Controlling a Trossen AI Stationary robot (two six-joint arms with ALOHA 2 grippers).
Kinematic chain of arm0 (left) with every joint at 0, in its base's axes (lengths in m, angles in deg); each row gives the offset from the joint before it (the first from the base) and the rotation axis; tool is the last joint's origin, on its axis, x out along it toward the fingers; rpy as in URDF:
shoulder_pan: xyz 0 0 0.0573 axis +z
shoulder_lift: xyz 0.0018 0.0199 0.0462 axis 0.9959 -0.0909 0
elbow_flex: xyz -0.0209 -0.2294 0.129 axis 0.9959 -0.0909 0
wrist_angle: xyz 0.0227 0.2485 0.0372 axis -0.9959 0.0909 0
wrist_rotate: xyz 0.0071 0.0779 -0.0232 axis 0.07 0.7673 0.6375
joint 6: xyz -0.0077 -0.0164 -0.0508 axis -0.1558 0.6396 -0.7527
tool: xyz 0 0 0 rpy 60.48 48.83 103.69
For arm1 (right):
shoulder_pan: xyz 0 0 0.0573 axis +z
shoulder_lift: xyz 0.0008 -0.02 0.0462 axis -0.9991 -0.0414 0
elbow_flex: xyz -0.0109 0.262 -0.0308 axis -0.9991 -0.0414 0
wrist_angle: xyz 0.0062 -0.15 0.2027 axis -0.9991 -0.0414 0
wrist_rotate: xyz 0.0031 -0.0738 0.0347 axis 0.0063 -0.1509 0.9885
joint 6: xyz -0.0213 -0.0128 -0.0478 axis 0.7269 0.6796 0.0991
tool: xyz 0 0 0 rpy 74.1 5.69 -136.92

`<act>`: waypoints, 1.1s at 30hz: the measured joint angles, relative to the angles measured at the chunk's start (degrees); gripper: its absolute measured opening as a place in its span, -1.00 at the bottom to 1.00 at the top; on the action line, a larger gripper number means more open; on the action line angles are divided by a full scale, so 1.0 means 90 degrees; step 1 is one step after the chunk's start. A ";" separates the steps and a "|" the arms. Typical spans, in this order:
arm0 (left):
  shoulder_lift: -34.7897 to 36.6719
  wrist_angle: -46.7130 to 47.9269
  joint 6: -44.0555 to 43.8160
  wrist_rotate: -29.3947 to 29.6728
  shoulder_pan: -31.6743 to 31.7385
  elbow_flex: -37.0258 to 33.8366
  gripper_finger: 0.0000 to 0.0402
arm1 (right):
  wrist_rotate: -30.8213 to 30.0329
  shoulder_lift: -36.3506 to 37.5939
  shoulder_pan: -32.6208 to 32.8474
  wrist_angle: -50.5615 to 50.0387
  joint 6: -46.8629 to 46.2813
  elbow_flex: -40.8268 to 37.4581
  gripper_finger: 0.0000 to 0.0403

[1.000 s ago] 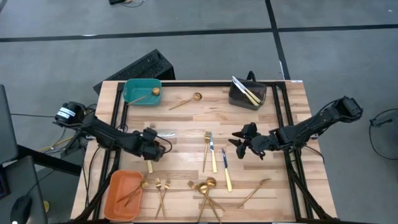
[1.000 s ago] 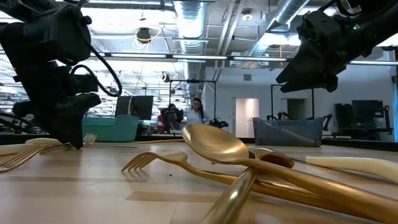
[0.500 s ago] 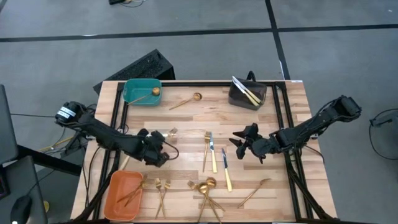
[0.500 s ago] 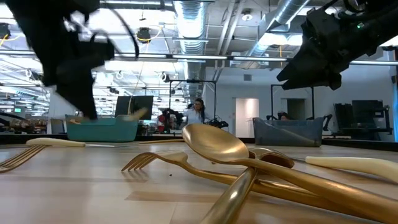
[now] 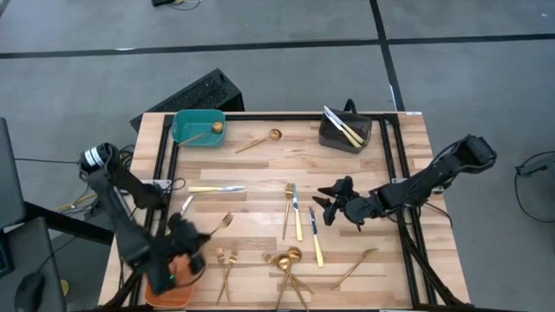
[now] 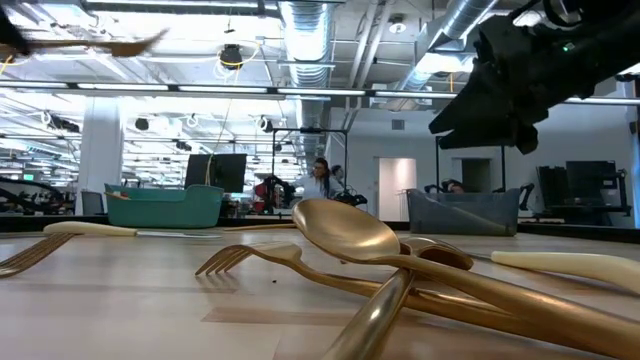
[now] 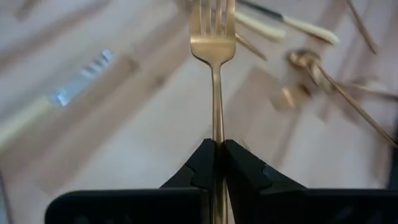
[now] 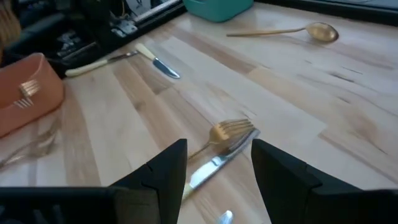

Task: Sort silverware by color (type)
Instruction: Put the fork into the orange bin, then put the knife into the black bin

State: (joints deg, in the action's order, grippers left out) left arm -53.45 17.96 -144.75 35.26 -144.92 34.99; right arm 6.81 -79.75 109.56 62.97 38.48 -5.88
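1. The gold fork [image 7: 213,43] is pinched by its handle between the left gripper's [image 7: 216,152] fingers, tines pointing away from the wrist, carried above the tabletop [image 5: 260,165] near the orange bin [image 5: 178,290] at the front left corner.
2. Judging from that, the step is dropping the fork in the orange bin, which already holds forks; centre the tines over the bin's floor before letting go, and release low so it does not bounce out.
3. Keep the pinch firm until then; the slim handle could swivel.
4. The right gripper [image 8: 217,165] hovers with fingers spread over a fork and knife [image 8: 214,163] mid-tabletop.
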 joint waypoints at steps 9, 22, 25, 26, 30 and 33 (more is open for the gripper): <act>-0.0788 0.0311 -0.2149 -0.0189 -0.1557 0.0000 -0.93 | 0.0051 -0.0095 0.0019 0.0306 0.0002 0.0010 0.02; -0.1113 0.0780 -0.2572 -0.0287 -0.1715 0.0000 -0.59 | 0.0196 -0.0095 0.0019 0.0298 0.0019 0.0134 0.02; -0.1113 0.1003 -0.2560 -0.0121 -0.1628 0.0000 -0.52 | 0.0196 -0.0095 0.0018 0.0298 0.0017 0.0134 0.02; -0.1113 0.1162 -0.2556 -0.0048 -0.1554 0.0000 -0.50 | 0.0196 -0.0095 0.0017 0.0300 0.0017 0.0134 0.02; -0.1104 0.1818 -0.2248 0.0260 -0.0997 0.0000 -0.46 | 0.0198 -0.0095 0.0019 0.0307 0.0015 0.0134 0.02; -0.1005 0.2038 -0.1417 0.0183 -0.0378 0.0000 -0.46 | 0.0202 -0.0093 0.0019 0.0308 0.0015 0.0134 0.02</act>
State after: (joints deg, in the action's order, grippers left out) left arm -62.50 36.31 -157.50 36.90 -148.33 34.99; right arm 8.62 -80.59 109.73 65.74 38.61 -4.68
